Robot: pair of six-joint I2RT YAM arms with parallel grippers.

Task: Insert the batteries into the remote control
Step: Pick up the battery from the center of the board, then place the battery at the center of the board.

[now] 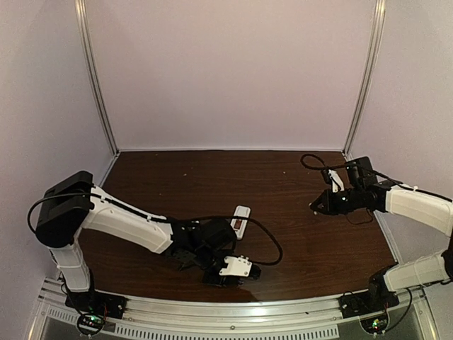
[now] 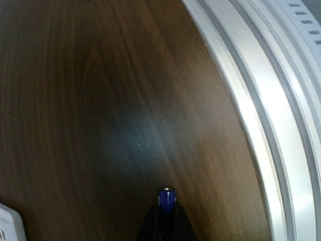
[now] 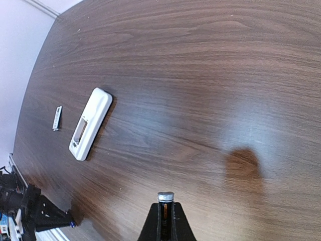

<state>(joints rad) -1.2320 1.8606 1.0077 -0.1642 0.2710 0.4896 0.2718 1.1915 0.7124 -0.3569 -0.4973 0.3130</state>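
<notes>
The white remote control [image 1: 241, 219] lies flat mid-table with its recessed battery bay facing up; it also shows in the right wrist view [image 3: 91, 123]. My left gripper [image 1: 216, 280] is low near the table's front edge, shut on a bluish-purple battery [image 2: 167, 197] that sticks out past its fingertips [image 2: 167, 210]. My right gripper [image 1: 315, 207] is raised above the right part of the table, well apart from the remote. It is shut [image 3: 165, 210] on the second battery [image 3: 165, 197], whose silvery end shows.
A small slim white piece [image 3: 57, 118] lies on the table beside the remote. The aluminium rail [image 2: 271, 125] runs along the front edge close to my left gripper. A white object's corner [image 2: 7, 223] is at that view's lower left.
</notes>
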